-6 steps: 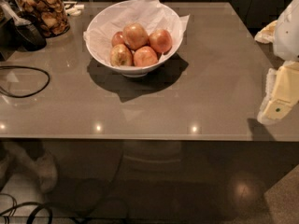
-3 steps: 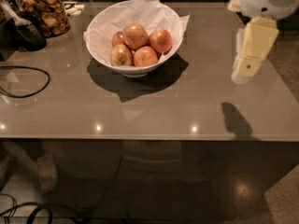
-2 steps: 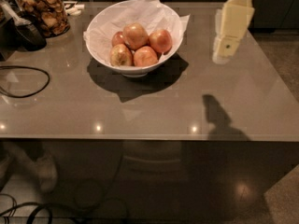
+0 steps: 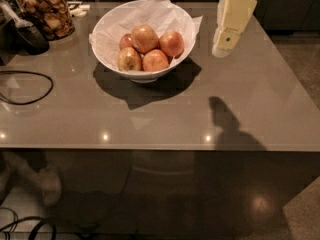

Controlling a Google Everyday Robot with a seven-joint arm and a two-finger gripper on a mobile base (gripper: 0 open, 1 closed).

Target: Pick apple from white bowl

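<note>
Apple (image 4: 145, 38) sits on top of the pile in the white bowl (image 4: 145, 75), off to the gripper's left as the camera sees it, and lower down, with nothing touching it yet. The big change over the last couple of seconds is that the gripper (image 4: 225, 39) has swung in from the far right edge of the table (image 4: 150, 119) and now hangs just beside the bowl's rim, right next to the sticking-out corner of crinkled paper (image 4: 196, 23). Its shadow (image 4: 227, 121) has slid across the tabletop with it. Bowl and fruit haven't budged, so this looks like it's still the approach: it needs to get over the bowl and come down before any grab happens. Whether the gripper is open or closed, honestly can't tell from this angle. The arm above it is cut off by the top of the frame. One apple at the back is mostly hidden behind the others, and the glass jar (image 4: 47, 11) farther left is clipped at the top too.
</note>
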